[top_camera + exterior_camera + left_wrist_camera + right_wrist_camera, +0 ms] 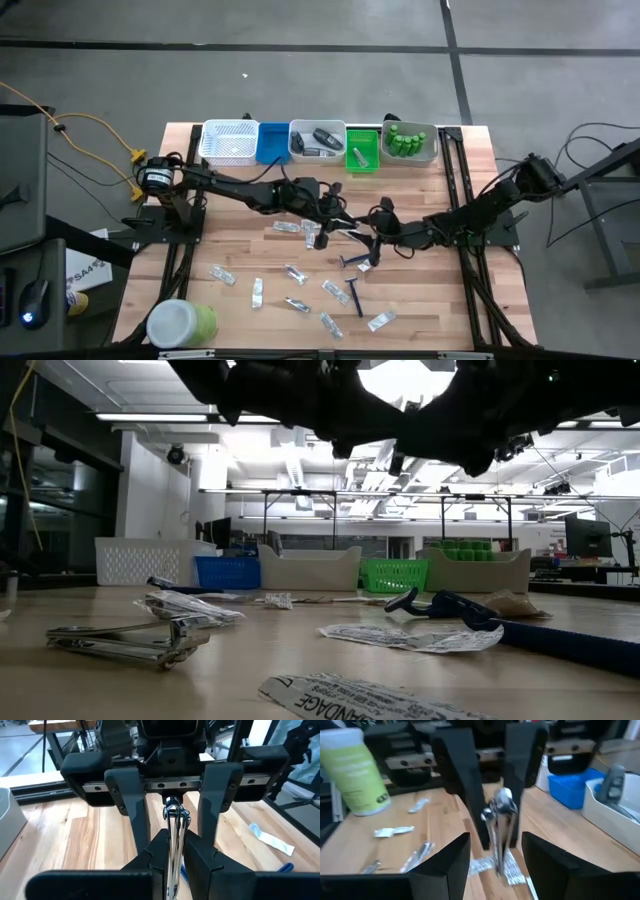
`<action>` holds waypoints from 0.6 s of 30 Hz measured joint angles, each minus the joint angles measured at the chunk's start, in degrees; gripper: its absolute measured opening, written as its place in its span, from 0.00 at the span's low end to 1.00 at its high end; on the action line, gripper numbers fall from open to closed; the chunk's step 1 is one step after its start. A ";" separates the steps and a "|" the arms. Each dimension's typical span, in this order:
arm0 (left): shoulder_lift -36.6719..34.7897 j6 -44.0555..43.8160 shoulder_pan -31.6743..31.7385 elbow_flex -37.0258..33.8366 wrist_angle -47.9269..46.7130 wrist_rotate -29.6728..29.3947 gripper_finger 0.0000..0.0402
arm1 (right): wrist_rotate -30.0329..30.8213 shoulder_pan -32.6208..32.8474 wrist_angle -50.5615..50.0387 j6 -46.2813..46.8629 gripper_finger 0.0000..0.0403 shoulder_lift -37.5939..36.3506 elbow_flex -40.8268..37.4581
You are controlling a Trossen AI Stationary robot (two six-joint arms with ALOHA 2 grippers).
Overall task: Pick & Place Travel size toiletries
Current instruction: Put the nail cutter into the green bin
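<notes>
Jaws of the left gripper (172,857) pinch narrow on a shiny metal nail clipper (172,827), held above the wooden worktop (240,255). The right gripper (492,855) faces it, jaws parted wider, flanking the clipper's other end without touching.

Sachets (290,272) litter table front — bare strip before trays (318,142).

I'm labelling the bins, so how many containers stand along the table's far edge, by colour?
White lattice plastic basket: 1
Blue plastic tray: 1
Pale plain plastic bins: 2
Green plastic tray: 1
Total: 5
</notes>
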 joint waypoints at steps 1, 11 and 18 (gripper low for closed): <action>0.00 -0.02 0.00 0.01 0.39 0.10 0.09 | -0.29 0.00 0.38 -0.45 0.42 -0.02 0.00; 0.00 -1.13 0.02 0.02 2.38 1.82 0.09 | -1.16 -0.93 1.14 -1.57 0.15 -0.02 -0.02; 0.00 -1.73 0.02 0.02 1.76 1.27 0.12 | -1.90 -1.13 0.79 0.00 0.04 0.00 -0.04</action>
